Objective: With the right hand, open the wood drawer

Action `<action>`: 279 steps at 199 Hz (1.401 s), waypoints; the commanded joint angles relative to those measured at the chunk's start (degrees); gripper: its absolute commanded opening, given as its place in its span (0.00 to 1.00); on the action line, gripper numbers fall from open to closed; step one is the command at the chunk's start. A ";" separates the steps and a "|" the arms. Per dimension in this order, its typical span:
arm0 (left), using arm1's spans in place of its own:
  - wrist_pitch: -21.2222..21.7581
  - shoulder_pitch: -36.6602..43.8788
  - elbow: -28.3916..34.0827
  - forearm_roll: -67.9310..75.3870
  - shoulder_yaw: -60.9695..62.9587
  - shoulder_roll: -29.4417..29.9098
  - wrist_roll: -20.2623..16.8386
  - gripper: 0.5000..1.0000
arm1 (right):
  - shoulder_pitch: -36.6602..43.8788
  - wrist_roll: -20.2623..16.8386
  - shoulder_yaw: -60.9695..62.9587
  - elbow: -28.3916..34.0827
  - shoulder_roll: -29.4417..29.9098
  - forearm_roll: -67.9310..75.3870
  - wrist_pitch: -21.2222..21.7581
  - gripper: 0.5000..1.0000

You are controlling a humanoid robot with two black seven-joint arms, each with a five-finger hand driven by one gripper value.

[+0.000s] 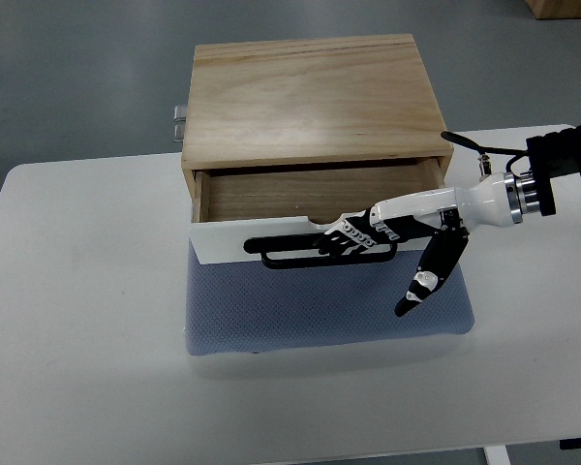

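Observation:
A light wood drawer box point(305, 97) stands at the back of the white table point(77, 291). Its drawer point(310, 189) is pulled partly out, showing an empty wooden inside. The drawer's white front panel point(232, 237) carries a black bar handle point(295, 254). My right hand point(353, 237) reaches in from the right with its fingers point(344, 235) curled over the handle's right part. Its thumb point(428, 281) hangs down and away, over the pad. The left arm does not show.
A blue-grey padded mat point(320, 310) lies under and in front of the drawer front. Metal hinges point(179, 121) stick out at the box's left side. A cardboard corner point(562, 8) shows at the top right.

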 commanded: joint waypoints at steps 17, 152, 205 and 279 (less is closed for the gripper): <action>0.00 0.00 0.00 0.00 0.00 0.00 0.03 1.00 | 0.15 -0.10 1.64 0.40 -0.88 0.04 0.55 0.91; 0.00 0.00 0.00 0.00 0.00 0.00 -0.06 1.00 | 0.86 -0.54 12.62 -9.35 -15.64 14.71 0.55 0.91; 0.00 0.00 0.00 0.00 0.00 0.00 -0.06 1.00 | -4.15 -0.01 13.68 -35.28 -12.30 36.42 0.55 0.90; 0.00 0.00 0.00 0.00 0.00 0.00 0.03 1.00 | -16.81 -0.63 13.86 -57.78 0.62 61.74 0.55 0.90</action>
